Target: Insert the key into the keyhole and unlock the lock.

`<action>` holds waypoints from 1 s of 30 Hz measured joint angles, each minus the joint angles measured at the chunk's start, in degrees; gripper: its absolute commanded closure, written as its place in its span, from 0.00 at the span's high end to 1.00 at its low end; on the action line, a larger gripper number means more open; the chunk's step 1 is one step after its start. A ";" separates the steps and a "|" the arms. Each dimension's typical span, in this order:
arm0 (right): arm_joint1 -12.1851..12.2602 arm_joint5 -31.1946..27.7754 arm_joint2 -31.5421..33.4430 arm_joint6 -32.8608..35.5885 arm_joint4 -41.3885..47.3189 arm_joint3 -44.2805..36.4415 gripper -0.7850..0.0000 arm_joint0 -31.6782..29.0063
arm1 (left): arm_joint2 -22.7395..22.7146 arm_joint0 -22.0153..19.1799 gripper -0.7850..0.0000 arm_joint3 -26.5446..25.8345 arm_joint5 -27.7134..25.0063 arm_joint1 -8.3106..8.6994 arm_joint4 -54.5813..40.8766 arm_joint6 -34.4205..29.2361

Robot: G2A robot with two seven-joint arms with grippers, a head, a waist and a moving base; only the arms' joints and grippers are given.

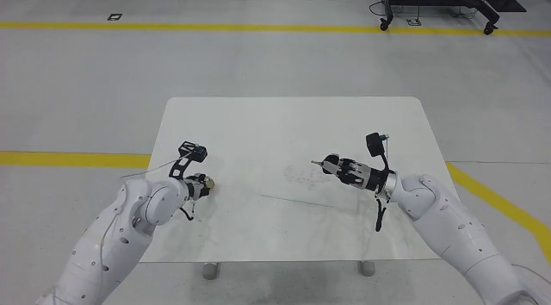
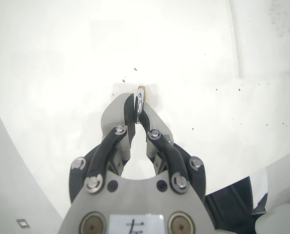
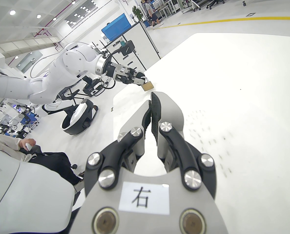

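Near the left edge of the surface [image 1: 284, 124], my left end effector [image 2: 138, 98] is clamped narrow on the lock [image 3: 147, 86]. I've got it by the chrome shackle [image 2: 139, 105], w/ the brass body [image 2: 142, 90] sticking out past the tips. Can't tell if the body rests on the surface or hangs just above it.

Handling, as I judge it: small solid metal padlock, dense for its size, stiff, not fragile. The shackle is round, polished and slick, so the body can swing or twist about the grip when pushed. Ribbed black rubber pads [image 2: 129, 108] help, but gripping the flat brass sides would resist push and turn better. Brass looks matte and blocky, w/ squared corners. Keyhole not visible to me.

Further right, well apart from the lock, my right end effector [image 3: 151, 98] is over the middle-right of the surface, pinched shut, pads [image 3: 156, 113] pressed together. In the top view a thin sliver pokes out past the tips, prob. the key [image 1: 315, 164]. It's a flat, thin, rigid, light blade, easy to tilt in the pinch. Best held by the wide bow, flat faces against the rubber, blade left free. The surface is smooth white laminate w/ scattered dark scuffs.
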 measured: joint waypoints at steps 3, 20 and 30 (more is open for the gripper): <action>0.00 0.00 0.00 0.00 0.00 0.00 0.00 0.00 | 0.57 -0.50 0.00 0.55 -0.06 -0.26 0.22 -0.27; 0.00 0.00 0.00 0.00 0.00 0.00 0.00 0.00 | 0.56 -0.84 0.00 0.14 0.52 -0.91 1.85 -1.83; 0.00 0.00 0.00 0.00 0.00 0.00 0.00 0.00 | 0.55 -1.00 0.06 0.51 0.39 -1.33 2.00 -2.01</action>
